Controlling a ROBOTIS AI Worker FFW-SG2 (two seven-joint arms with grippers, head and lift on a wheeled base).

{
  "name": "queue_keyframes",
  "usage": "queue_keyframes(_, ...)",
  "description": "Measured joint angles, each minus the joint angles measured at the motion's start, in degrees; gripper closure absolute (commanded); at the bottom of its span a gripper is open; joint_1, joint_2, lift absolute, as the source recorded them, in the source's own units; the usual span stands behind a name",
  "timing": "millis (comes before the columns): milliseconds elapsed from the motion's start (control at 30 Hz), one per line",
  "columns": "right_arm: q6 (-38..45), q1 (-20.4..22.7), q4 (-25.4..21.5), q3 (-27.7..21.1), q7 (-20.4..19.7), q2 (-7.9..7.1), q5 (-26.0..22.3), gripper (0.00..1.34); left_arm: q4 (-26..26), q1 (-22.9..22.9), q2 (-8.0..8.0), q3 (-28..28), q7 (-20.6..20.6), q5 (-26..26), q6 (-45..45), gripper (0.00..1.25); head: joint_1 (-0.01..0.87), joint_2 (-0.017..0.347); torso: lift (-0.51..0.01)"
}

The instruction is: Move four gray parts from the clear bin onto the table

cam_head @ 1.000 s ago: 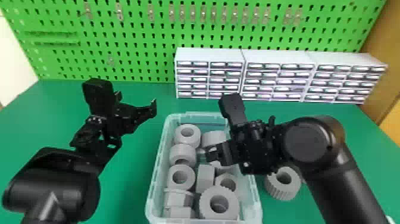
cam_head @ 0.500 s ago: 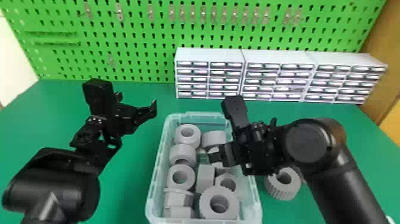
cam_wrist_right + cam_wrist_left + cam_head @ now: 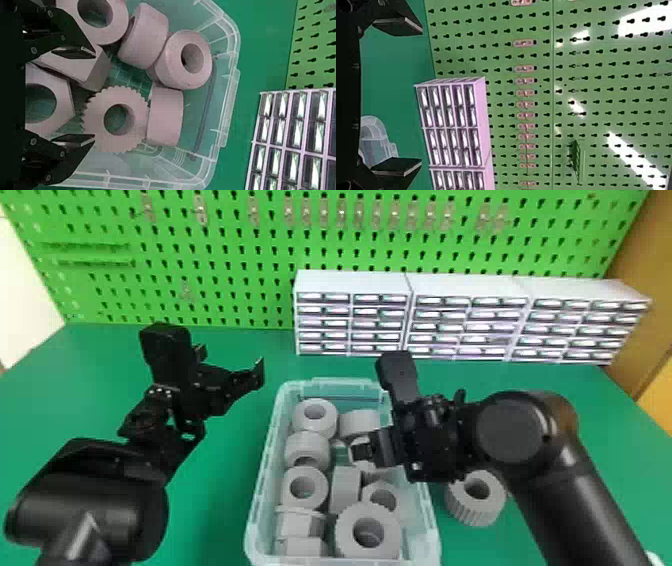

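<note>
Grasp alignment over the clear bin [image 3: 266,455]. The right gripper [image 3: 94,95], its fingers spread and empty, has shifted slightly toward the bin's right edge; a toothed gray part [image 3: 119,95] lies inside, near that edge, apparently the next target. A gray part [image 3: 472,511] rests on the table [image 3: 225,510] beside the bin's right edge, while many remain inside. The left gripper [image 3: 421,96] waits open, left of the bin.

In the head view, the right hand [image 3: 362,451] partly hides gray parts [image 3: 357,424] in the clear bin [image 3: 263,470], whose near end the bottom edge cuts off. The right arm [image 3: 542,470] covers an edge of the ribbed ring [image 3: 470,510]. Print on the white drawers [image 3: 442,326] is too blurred to tell.
</note>
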Motion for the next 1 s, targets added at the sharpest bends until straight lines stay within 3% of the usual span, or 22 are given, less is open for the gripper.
queue_keyframes(500,-8.56,-1.04,5.3,1.34,0.08,0.63,0.47,0.52,0.43,0.0,0.0,-0.01,-0.93,0.16,0.0,0.12,0.678,0.034,-0.05)
queue_keyframes(1000,-14.21,-3.86,14.4,4.79,0.8,1.85,0.91,0.52,0.86,-0.17,0.0,-0.18,-1.38,0.27,0.0,0.12,0.678,0.034,-0.05)
